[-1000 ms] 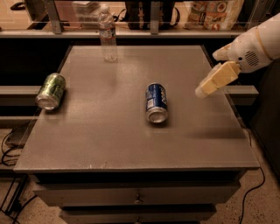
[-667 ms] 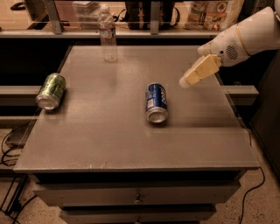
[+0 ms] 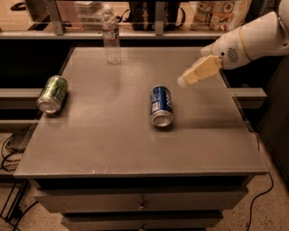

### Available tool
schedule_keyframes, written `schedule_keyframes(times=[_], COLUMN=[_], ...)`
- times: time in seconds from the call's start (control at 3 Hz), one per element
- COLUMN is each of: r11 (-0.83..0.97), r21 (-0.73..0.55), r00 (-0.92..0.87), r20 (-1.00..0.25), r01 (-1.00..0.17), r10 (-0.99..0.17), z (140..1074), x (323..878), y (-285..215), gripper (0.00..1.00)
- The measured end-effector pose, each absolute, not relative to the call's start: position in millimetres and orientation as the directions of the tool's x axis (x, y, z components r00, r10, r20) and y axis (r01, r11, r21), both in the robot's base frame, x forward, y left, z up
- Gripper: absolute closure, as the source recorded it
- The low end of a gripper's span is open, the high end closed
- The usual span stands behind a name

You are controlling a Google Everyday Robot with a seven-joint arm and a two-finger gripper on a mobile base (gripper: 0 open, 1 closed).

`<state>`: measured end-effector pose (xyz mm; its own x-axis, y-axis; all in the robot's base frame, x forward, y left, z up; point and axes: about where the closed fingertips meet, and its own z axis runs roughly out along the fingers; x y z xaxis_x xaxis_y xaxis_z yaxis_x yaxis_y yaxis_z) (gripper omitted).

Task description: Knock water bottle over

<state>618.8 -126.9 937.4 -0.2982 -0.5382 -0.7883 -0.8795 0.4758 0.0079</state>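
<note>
The water bottle (image 3: 111, 35) stands upright near the far left part of the grey table top (image 3: 113, 135). It is clear plastic with a white cap and a blue-and-white label band. My gripper (image 3: 186, 80) reaches in from the right on a white arm (image 3: 253, 38). Its beige fingers hang above the table, to the right of the blue can and well right of the bottle, touching nothing.
A blue soda can (image 3: 160, 105) lies on its side in the middle of the table. A green soda can (image 3: 52, 93) lies at the left edge. A shelf with bags and boxes (image 3: 216, 13) runs behind the table. Drawers (image 3: 140, 198) sit below the front edge.
My gripper has moved left and a little farther back over the table, towards the bottle's side. The bottle and both cans have not moved.
</note>
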Motion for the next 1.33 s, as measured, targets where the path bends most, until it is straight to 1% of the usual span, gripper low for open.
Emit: schedule_keyframes(times=[0.33, 0.67, 1.0, 1.33], r11=[0.536, 0.594, 0.632, 0.624], r21=[0.038, 0.059, 0.065, 0.063], r00=[-0.301, -0.302, -0.305, -0.298], r20=[-0.859, -0.898, -0.911, -0.912], r01=[-0.844, -0.802, -0.773, -0.779], r10=[-0.413, -0.32, -0.278, -0.281], z=[948.6, 960.5, 968.9, 971.8], x=[646.5, 675.7, 717.6, 718.0], y=[-91.0, -62.2, -8.6, -2.4], gripper=[0.0, 0.0, 0.0, 0.0])
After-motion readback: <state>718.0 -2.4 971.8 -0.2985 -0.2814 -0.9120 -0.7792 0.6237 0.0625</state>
